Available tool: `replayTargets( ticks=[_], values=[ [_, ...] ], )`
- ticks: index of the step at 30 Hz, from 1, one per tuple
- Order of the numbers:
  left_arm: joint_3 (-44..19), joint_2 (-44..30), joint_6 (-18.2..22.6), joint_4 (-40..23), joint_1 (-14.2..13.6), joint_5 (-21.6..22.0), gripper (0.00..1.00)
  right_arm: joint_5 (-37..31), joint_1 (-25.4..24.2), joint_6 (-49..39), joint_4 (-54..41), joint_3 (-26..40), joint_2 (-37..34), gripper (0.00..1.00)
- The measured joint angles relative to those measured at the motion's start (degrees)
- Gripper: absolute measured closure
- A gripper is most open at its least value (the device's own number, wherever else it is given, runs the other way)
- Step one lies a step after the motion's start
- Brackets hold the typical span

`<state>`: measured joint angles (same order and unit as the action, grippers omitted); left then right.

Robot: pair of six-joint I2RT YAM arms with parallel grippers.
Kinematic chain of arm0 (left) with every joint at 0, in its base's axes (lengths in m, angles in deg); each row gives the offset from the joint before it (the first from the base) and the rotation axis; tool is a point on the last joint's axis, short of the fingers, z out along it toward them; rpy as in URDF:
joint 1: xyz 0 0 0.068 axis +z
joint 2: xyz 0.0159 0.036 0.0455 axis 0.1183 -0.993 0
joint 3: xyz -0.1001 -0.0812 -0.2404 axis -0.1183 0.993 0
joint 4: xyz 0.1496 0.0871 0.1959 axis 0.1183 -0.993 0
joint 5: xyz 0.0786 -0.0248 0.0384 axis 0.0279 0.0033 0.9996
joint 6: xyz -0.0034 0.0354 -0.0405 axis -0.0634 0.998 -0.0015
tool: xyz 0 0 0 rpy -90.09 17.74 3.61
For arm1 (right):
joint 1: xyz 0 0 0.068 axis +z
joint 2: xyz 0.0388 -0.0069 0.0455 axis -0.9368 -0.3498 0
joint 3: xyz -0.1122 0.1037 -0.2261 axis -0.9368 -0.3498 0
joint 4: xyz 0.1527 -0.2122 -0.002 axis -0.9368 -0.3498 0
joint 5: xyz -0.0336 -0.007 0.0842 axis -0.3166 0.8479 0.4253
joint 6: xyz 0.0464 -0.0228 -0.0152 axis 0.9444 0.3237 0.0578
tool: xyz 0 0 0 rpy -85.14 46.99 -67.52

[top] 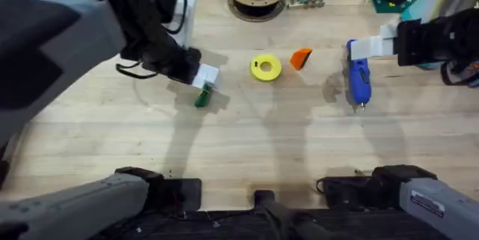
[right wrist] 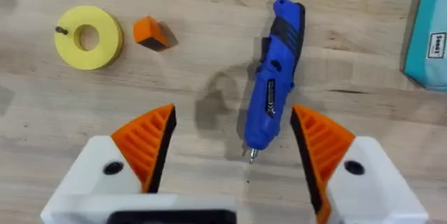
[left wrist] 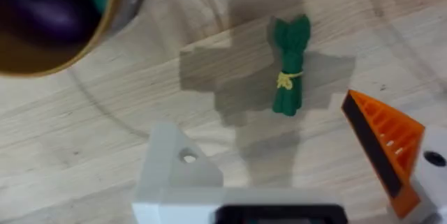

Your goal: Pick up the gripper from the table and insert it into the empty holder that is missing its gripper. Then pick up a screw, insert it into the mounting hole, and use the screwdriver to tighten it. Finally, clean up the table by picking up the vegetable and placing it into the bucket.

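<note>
We see the right gripper (right wrist: pixel 232 147) spread wide above the screwdriver (right wrist: pixel 274 77), which lies flat on the desk (top: pixel 239 150). The left gripper (left wrist: pixel 293 182) stands wide above the vegetable (left wrist: pixel 289 65); its bare holder (left wrist: pixel 174 168) lacks a pad. The orange piece (top: pixel 300 57) lies beside a yellow disc (top: pixel 266 67). The bucket (left wrist: pixel 49 21) sits near the vegetable.

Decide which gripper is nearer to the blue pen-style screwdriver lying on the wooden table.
Right. The right gripper hovers directly over the blue pen-style screwdriver, open, its fingers either side. The left gripper is far across the table, over the dark green vegetable bundle.
</note>
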<state>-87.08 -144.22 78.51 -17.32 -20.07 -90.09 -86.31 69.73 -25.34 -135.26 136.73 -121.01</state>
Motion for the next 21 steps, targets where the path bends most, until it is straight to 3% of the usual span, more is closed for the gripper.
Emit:
replayTargets(
  ticks=[15,21],
  values=[
    [0.0,-14.94,-0.88,5.41,-0.83,-1.48,0.035,0.0,0.0,0.0,-0.01,0.0,0.0,0.004],
    [0.0,-17.18,-1.07,6.06,-0.83,-1.55,0.148,0.0,0.0,0.0,-0.01,0.0,0.0,0.004]
  ],
)
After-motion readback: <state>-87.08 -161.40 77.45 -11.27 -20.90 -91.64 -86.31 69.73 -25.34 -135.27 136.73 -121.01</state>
